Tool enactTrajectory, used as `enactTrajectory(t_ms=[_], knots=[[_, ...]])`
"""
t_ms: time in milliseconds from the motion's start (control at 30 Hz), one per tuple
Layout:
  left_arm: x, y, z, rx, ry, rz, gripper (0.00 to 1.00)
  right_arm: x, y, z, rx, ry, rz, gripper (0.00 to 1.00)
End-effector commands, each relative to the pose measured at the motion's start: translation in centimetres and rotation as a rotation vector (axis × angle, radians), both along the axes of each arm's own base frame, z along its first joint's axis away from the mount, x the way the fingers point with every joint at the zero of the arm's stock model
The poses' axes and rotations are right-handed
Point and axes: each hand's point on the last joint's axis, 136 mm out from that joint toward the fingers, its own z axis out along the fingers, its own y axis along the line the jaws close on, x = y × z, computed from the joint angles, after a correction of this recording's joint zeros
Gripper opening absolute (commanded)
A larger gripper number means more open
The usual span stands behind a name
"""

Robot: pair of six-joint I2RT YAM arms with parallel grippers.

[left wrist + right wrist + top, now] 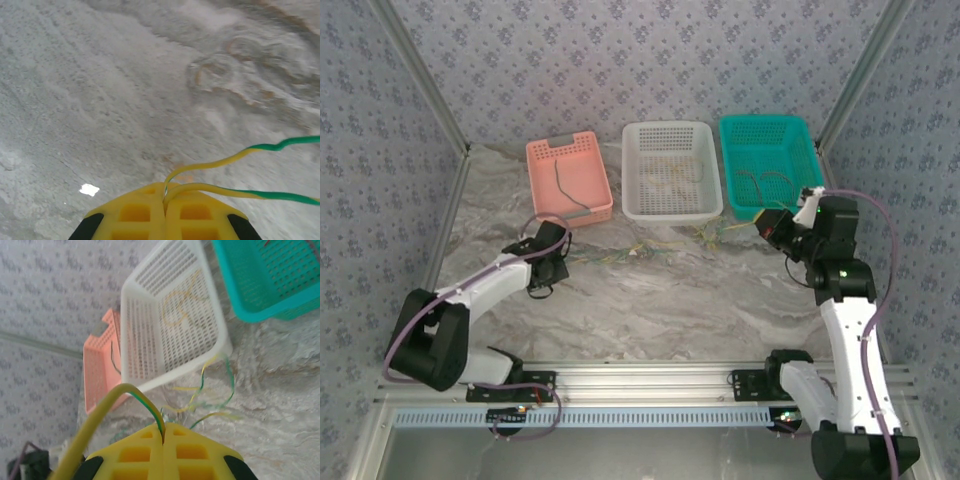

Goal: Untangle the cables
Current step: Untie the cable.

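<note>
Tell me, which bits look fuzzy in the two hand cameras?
Left wrist view: the marble table looks smeary, while the yellow-green cable pinched in the left gripper is crisper. Right wrist view: the cable strand nearest the lens, held by the right gripper, is fuzzy; the white basket is sharper.

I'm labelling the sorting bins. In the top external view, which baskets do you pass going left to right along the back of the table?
Pink basket → white basket → teal basket. The cables strung in front span several of them, so they are left out.
</note>
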Motion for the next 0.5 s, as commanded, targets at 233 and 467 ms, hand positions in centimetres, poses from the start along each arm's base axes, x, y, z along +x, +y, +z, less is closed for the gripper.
enactTrajectory(t_ms=[233, 467], knots=[[0.3, -4.8, 11.6, -0.159, -0.256, -0.155, 0.63, -0.4, 4.2, -1.9, -0.122, 0.029, 0.115, 0.00], [-0.7, -12.5, 15.4, -0.348, -0.330, -0.413, 0.66, -1.0, 5.0, -0.9, -0.182, 0.025, 0.175, 0.00]])
